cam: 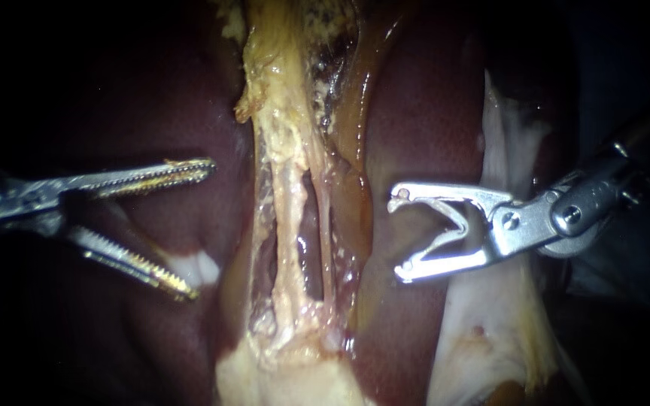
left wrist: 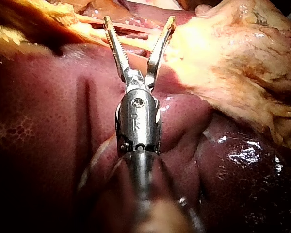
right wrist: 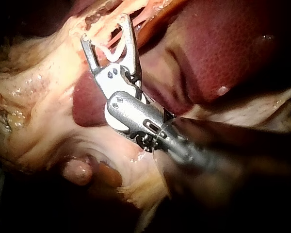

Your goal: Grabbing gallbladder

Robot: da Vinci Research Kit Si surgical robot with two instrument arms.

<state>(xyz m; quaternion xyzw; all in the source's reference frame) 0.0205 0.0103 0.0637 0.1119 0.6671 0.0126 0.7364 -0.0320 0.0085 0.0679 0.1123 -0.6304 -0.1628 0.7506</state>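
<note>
Pale yellow tissue runs down the middle of the endoscope view and splits into two thin tubes (cam: 289, 218). It widens into a bulky mass at the bottom centre; the gallbladder is the yellow tissue at the top centre. My left instrument (cam: 198, 229) hovers left of the tubes, serrated jaws wide open and holding nothing. My right instrument (cam: 400, 235) stands right of the tubes, jaws open with an open V-shaped clip between them. In the left wrist view the left instrument (left wrist: 139, 22) points at the strands, with the bulky tissue (left wrist: 233, 58) beside it. The right wrist view shows the right instrument (right wrist: 104, 29) open over the strands.
Dark red liver (cam: 423, 113) lies on both sides of the central band. A white sheet of tissue (cam: 505, 331) hangs behind and below the right instrument. A small pale patch (cam: 201, 267) sits by the left instrument's lower jaw.
</note>
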